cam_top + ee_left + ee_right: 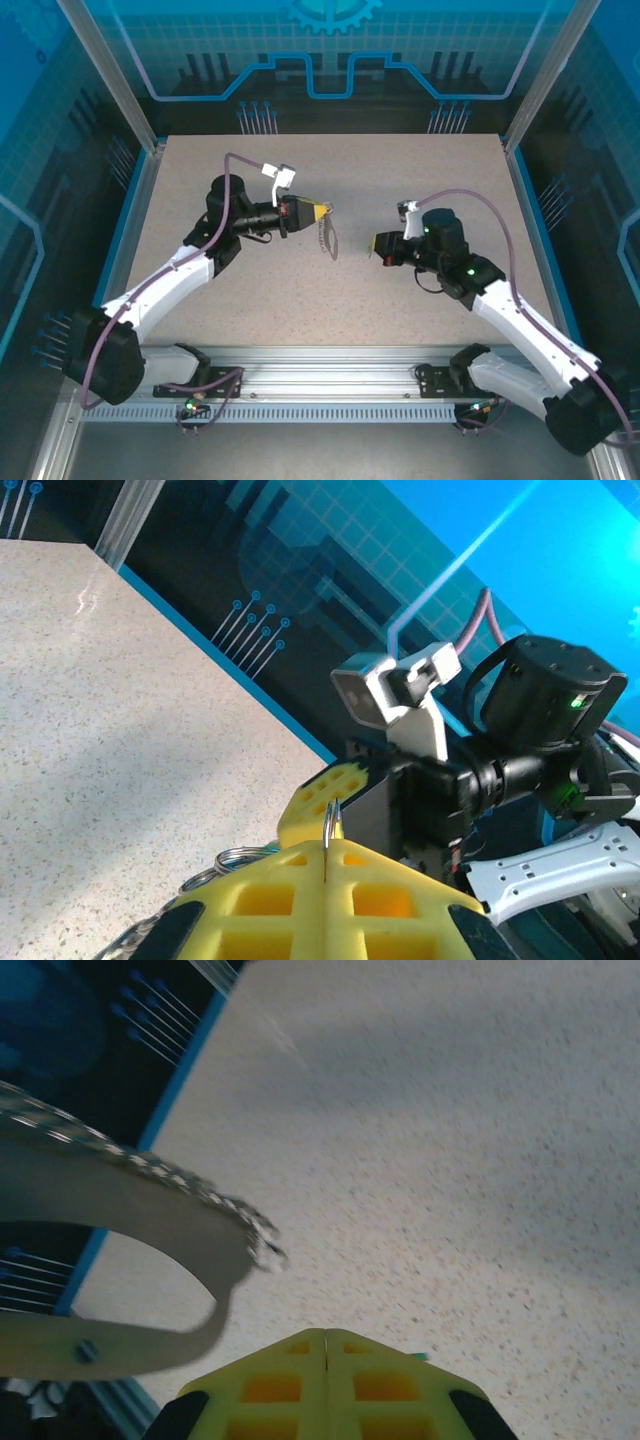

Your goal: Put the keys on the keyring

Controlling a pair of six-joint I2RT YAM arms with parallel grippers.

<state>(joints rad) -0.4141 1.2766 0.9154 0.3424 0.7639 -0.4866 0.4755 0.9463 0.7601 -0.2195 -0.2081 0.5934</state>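
Observation:
My left gripper (322, 210) (325, 848) hangs above the middle of the table, its yellow fingers shut on a thin metal ring (333, 822) that sticks up between the tips. From it dangles the keyring (331, 238), a pale grey loop with a beaded chain; in the right wrist view the keyring (150, 1222) looms blurred at the left. A short way to the right, my right gripper (378, 243) (326, 1332) points at it with jaws pressed together. A sliver of the green key (421, 1357) peeks out past its right finger.
The speckled beige tabletop (330, 300) is fenced by blue-lit walls and a metal frame post (150, 140). More small split rings (235, 858) hang beside my left fingers. The right arm's wrist and camera mount (410, 695) sit close in front of the left gripper.

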